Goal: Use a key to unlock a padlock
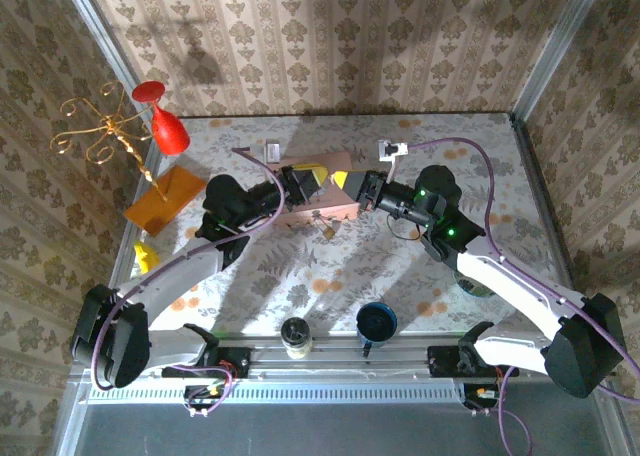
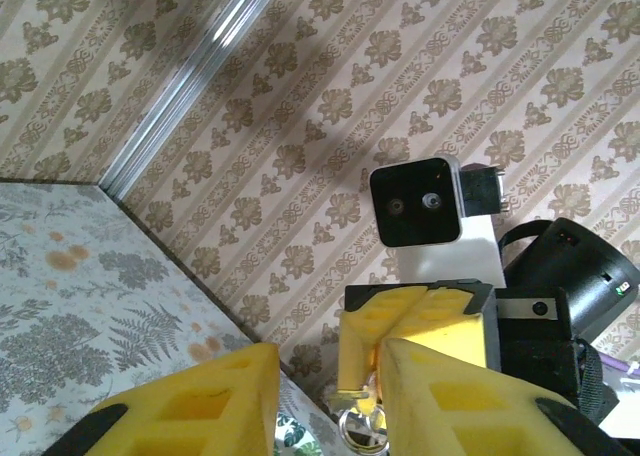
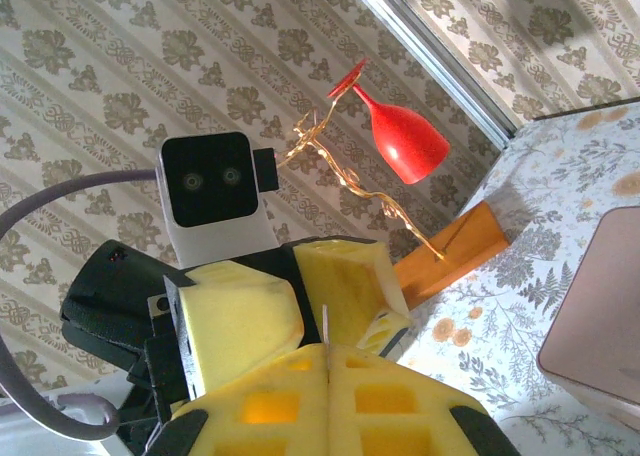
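Above the pink box (image 1: 322, 214) my two grippers meet tip to tip. My right gripper (image 3: 328, 376) is shut on the key (image 3: 324, 326), whose thin silvery blade sticks out from between the tips. My left gripper (image 2: 330, 396) is open, its yellow fingers (image 2: 190, 406) standing either side of the right gripper's tips (image 2: 385, 346). A silvery ring (image 2: 364, 432) with a brassy bit hangs under those tips. A small brass-coloured thing (image 1: 328, 228), seemingly the padlock, shows by the box's near edge.
A red wine glass (image 1: 168, 126) hangs on a gold wire stand (image 1: 100, 131) with an orange base (image 1: 165, 196) at the left. A yellow piece (image 1: 146, 254) lies near it. A jar (image 1: 296, 336) and a blue cup (image 1: 377, 323) stand at the near edge.
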`<state>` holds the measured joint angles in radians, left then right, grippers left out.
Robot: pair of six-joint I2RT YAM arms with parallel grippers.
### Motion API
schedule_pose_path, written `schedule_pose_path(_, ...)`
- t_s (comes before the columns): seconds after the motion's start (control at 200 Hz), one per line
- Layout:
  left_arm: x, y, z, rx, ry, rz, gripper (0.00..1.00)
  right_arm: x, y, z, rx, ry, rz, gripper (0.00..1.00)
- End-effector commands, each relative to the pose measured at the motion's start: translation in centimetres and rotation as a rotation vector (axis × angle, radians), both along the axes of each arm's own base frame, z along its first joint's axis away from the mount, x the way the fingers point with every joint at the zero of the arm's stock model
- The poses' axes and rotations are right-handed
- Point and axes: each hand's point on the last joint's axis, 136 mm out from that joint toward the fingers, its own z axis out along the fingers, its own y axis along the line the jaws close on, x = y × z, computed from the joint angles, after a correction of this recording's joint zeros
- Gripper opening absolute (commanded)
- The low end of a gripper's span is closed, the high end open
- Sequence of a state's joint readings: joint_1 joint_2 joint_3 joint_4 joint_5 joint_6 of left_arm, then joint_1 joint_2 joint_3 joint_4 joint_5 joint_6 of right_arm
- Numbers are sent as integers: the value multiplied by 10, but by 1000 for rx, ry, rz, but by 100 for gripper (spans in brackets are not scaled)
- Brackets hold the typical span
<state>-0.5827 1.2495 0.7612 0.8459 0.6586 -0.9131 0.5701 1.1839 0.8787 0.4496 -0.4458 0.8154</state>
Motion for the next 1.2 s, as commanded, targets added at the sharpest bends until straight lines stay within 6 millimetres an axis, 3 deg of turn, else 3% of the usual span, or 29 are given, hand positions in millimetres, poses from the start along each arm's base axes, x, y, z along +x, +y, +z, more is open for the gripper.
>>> schedule_pose_path(0.0, -5, 0, 22, -43, -56, -27, 30, 0, 1, 13, 32, -36, 12, 0)
schedule_pose_path(0.34, -3, 1, 21, -59, -46, -36, 21, 1, 5, 15, 51, -31, 25, 0)
schedule_pose_path(0.525, -3, 1, 19, -59, -43, -35, 0, 0, 6, 15, 53, -31, 27, 0)
schedule_pose_path(0.73, -6, 3, 22, -45, -69, -57, 0, -1, 6, 11, 14, -33, 28, 0)
schedule_pose_path(0.81, -7, 8, 25, -27, -75, -60, 0, -4, 4, 8, -38, -56, 42, 26)
schedule_pose_path(0.93, -15, 12, 26, 65, -106, -65, 0, -12, 0, 6, -108, -121, 68, 42)
schedule_pose_path(1.045, -28, 14, 28, 155, -148, -74, 0, -23, 3, 9, -137, -173, 128, 52)
schedule_pose_path(1.196, -44, 13, 33, 207, -180, -125, 0, -37, 10, 21, -117, -242, 213, 53)
